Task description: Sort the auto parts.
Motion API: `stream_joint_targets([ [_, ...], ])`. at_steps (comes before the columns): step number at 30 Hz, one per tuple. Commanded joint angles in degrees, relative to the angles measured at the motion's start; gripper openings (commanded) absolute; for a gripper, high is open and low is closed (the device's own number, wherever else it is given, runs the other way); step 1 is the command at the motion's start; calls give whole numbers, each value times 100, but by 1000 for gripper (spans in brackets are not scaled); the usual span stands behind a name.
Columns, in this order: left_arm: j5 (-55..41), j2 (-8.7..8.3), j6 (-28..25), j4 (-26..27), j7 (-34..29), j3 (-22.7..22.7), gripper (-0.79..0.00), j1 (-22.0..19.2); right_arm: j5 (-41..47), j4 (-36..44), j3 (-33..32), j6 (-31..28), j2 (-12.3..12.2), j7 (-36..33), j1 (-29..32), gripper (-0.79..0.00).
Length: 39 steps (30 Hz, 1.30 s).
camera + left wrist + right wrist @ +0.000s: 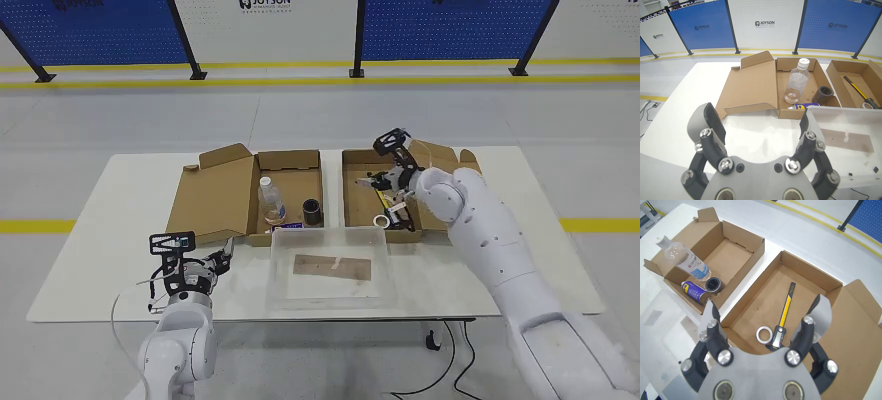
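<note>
Left claw (pixel 758 111) agape, right claw (pixel 764 301) agape, two boxes (pixel 730 255) (pixel 761 306), one bottle (pixel 687 260), one caliper (pixel 785 313)

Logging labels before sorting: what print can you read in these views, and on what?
Backdrop panels: brand logo, legible; not copied here.
Spray can: brand mark, partly hidden.
Bottle label: print too small to read.
Caliper scale: numbers too small to read.

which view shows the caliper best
The right wrist view: the caliper lies close and nearly whole in its box. The left wrist view cuts it off at the edge; the top view shows it small, partly covered.
</note>
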State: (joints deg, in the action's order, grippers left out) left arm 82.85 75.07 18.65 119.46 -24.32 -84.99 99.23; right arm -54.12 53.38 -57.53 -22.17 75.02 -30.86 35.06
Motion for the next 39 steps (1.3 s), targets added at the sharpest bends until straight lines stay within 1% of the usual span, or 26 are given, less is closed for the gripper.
stream_joint_targets([
  [1,0,0,0,0,0,0,0,0,-63,1200,-543,89,-220,-298,673,0],
  [4,0,0,0,0,0,0,0,0,-9,2587,-1207,189,-435,-608,1616,0],
  [6,0,0,0,0,0,0,0,0,70,3266,-1587,213,-531,-697,2158,0],
  [9,0,0,0,0,0,0,0,0,190,3982,-2077,222,-630,-650,2820,0],
  [13,0,0,0,0,0,0,0,0,401,4595,-2648,135,-721,-408,3590,0],
  [16,0,0,0,0,0,0,0,0,493,4901,-3068,29,-780,-263,4095,0],
  [20,0,0,0,0,0,0,0,0,355,5256,-3519,-49,-844,-141,4656,0],
  [23,0,0,0,0,0,0,0,0,437,5408,-3821,-127,-869,137,5023,0],
  [28,0,0,0,0,0,0,0,0,352,5656,-4237,117,-876,710,5632,0],
  [31,0,0,0,0,0,0,0,0,-47,5872,-4423,457,-888,701,5863,0],
  [33,0,0,0,0,0,0,0,0,-227,5989,-4483,564,-894,693,5948,0],
  [39,0,0,0,0,0,0,0,0,-294,6000,-4522,472,-906,696,5959,-1],
])
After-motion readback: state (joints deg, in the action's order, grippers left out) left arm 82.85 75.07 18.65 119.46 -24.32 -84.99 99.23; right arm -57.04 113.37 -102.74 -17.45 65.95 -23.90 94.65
